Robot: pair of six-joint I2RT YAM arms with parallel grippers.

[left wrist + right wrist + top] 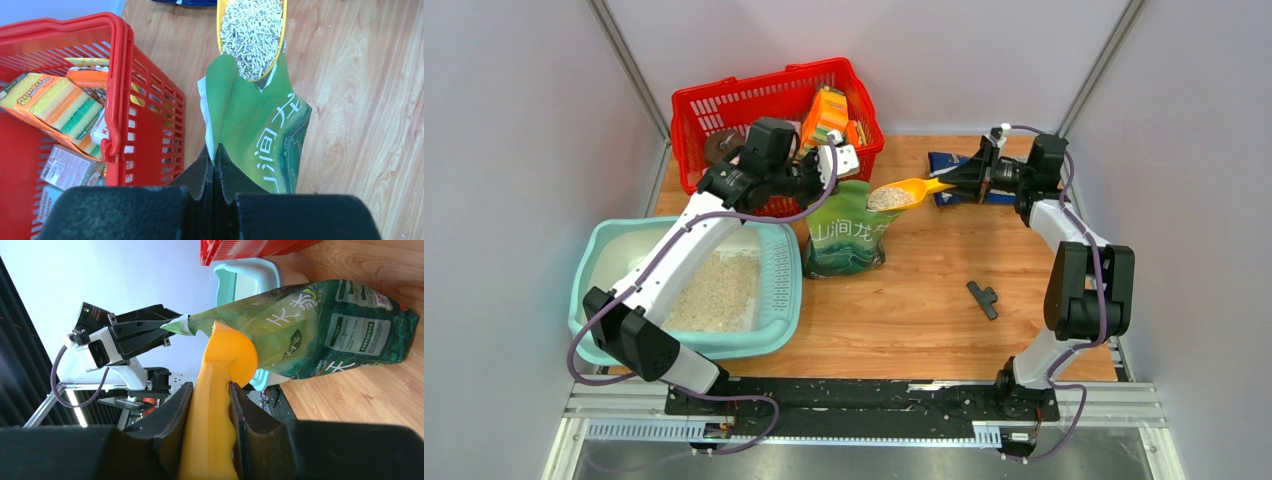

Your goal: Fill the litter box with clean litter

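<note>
The right tool (207,390) is clamping the handle of the yellow scoop (904,192), holding clean litter (251,30), loose and likely spill-prone, over the green bag (849,245). The left tool (214,165) is pinching the bag's floppy rim. The litter box (789,290) is sitting far left, part-filled.

- Pale teal plastic litter box (589,258) front-left on the wooden table (924,310), beige litter grains (724,285) heaped inside.
- Red plastic mesh basket (714,108) right behind it.
- Green printed bag (849,245) just right of box.
- Yellow plastic scoop (906,190) above bag's mouth.
</note>
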